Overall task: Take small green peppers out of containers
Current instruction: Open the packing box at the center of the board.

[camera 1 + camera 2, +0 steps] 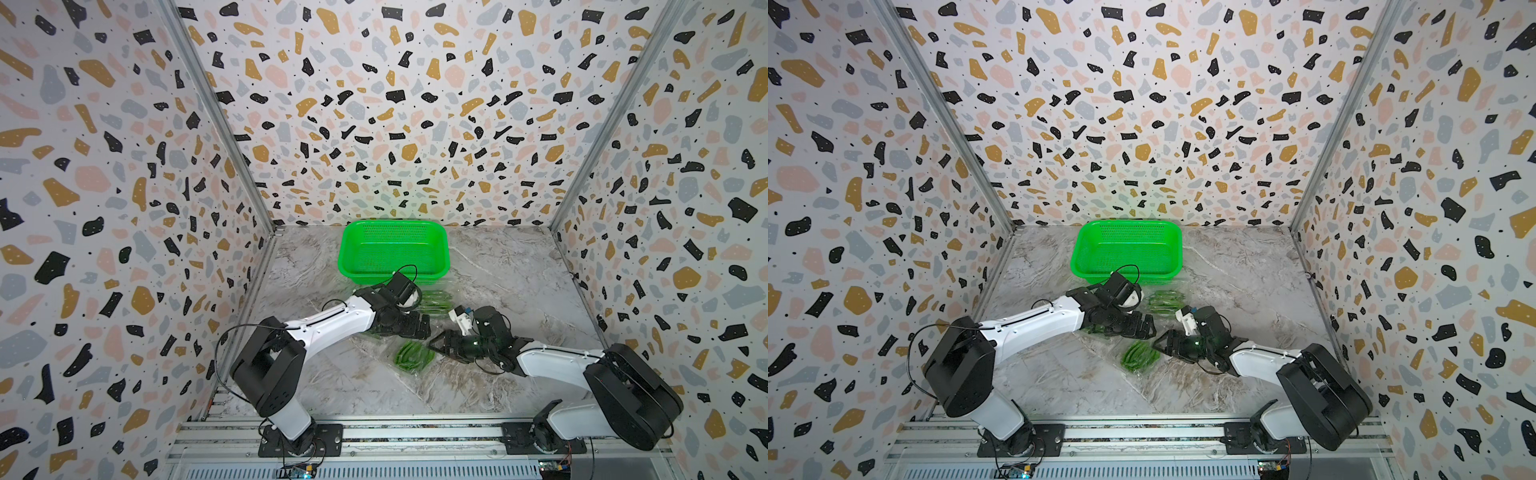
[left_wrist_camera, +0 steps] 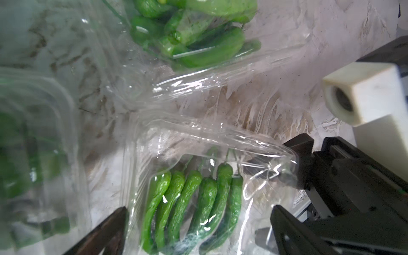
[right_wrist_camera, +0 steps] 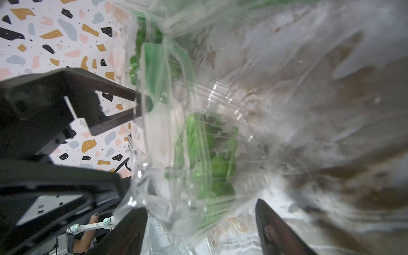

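Both top views: three clear containers (image 1: 415, 365) (image 1: 1139, 366) of small green peppers (image 1: 411, 356) (image 1: 1137, 356) sit mid-tabletop (image 1: 519, 270), on the near side of the green basket (image 1: 392, 226) (image 1: 1127, 226). One is just beside the basket, one is under the left arm (image 1: 332, 320), and the near container lies by both gripper tips. Left gripper (image 1: 422, 328) (image 1: 1148, 328) and right gripper (image 1: 434, 345) (image 1: 1158, 345) face each other, close.

Left wrist: peppers (image 2: 192, 205) lie side by side in the near container (image 2: 220, 136). A right gripper finger (image 2: 298, 150) looks to be touching its crinkled edge. Left gripper jaws are apart.

Right wrist: right gripper (image 3: 199, 207) jaws are apart, with the container (image 3: 220, 92) and peppers (image 3: 216, 167) between them. It's too blurred to tell contact.
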`<state>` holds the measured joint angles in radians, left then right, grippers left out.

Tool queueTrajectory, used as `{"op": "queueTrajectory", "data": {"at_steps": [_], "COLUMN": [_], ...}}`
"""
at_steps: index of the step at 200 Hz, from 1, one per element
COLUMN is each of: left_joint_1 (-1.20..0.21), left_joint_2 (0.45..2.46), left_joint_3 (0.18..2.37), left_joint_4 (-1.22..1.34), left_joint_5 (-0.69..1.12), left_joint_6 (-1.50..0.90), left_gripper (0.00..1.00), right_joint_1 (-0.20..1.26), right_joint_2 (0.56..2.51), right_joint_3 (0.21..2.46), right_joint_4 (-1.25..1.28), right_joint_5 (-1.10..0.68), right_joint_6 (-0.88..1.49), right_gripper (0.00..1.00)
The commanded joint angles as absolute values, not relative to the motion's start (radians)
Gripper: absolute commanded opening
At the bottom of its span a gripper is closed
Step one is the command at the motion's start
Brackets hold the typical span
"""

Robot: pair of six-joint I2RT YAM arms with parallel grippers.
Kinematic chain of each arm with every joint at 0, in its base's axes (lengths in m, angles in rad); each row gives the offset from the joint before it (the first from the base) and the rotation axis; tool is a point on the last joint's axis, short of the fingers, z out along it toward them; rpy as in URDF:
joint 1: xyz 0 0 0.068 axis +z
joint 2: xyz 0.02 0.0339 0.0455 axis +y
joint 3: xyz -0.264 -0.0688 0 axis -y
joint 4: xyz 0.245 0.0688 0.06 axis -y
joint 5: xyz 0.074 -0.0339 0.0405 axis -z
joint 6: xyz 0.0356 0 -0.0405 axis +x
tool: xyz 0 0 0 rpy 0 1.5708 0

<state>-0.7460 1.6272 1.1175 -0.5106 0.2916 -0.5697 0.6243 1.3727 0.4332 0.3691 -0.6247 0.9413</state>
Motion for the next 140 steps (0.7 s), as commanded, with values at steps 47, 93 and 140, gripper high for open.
{"op": "queueTrajectory", "data": {"at_steps": [47,93,140], "left_joint_1": [-0.766,-0.762,-0.762], "left_joint_2": [1.606,1.61,1.628], "left_joint_3": [1.117,1.097,1.1], "left_joint_4": [-0.473,-0.46,-0.436], "left_joint_5": [0.375,0.365,0.394], "left_joint_6": [-0.545,-0.545,-0.552], "left_gripper": [0.99,1.0,1.0], "right_joint_1": [0.632,0.617,0.607], "right_joint_2": [1.352,1.337,1.354], "right_joint_3": [0.42,0.394,0.377], "right_joint_4": [0.296,0.25,0.286], "right_joint_5": [-0.542,-0.518,-0.522], "right_joint_6": [0.933,0.916,0.922], "right_gripper": [0.72,0.57,0.55]}}
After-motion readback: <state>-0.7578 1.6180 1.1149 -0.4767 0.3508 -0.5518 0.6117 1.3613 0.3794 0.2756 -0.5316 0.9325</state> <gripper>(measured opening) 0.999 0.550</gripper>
